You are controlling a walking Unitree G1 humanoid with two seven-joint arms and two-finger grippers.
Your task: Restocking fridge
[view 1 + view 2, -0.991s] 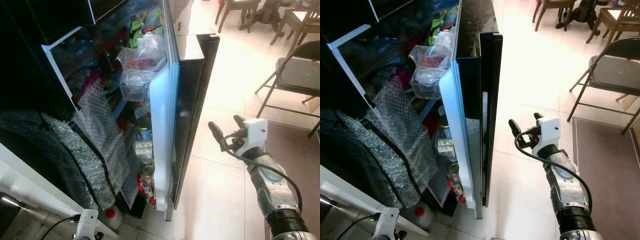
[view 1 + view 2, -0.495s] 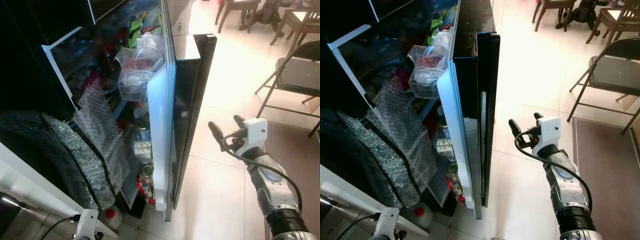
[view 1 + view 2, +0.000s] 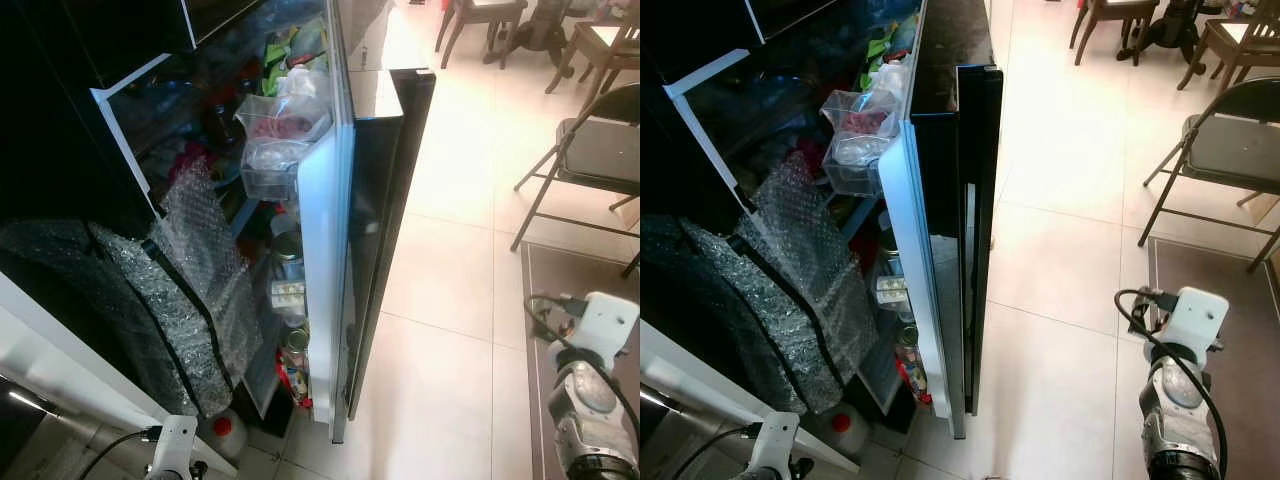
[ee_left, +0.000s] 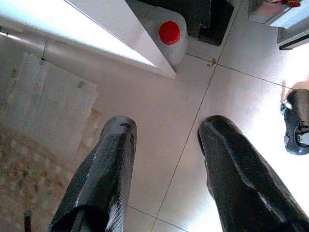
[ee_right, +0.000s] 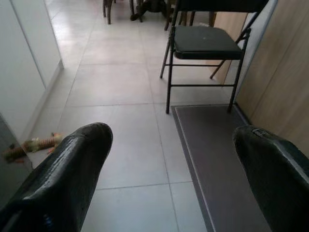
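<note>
The fridge door (image 3: 335,250) stands partly open, its dark outer face toward the tiled floor (image 3: 1060,240) and its inner racks crowded: a clear tub of food (image 3: 285,115) in the top door shelf, jars and small packets (image 3: 285,290) lower down. Inside the fridge cavity, bubble-wrapped bundles (image 3: 195,290) bulge out over the front edge of the lower shelves, and a white jug with a red cap (image 4: 166,36) stands on the floor at the foot of the cabinet. The right gripper (image 5: 169,159) sits low and well out from the door's outer face, its fingers spread wide and grasping nothing, looking toward a folding chair (image 5: 203,46) and a dark mat (image 5: 212,159). The left gripper (image 4: 164,164) hangs near the floor by the jug, fingers likewise released and empty. Nothing to be stocked is held, so my judgement is that the job here concerns the door itself. The main risk is that the door, if pushed shut, would meet the bulging bubble wrap or the crowded door racks and fail to seal, or knock the tub loose. The jug near the lower corner of the fridge could be kicked or clipped by the left arm. A small toy-like object (image 5: 29,145) lies on the floor, and the chair and mat crowd the right side.
</note>
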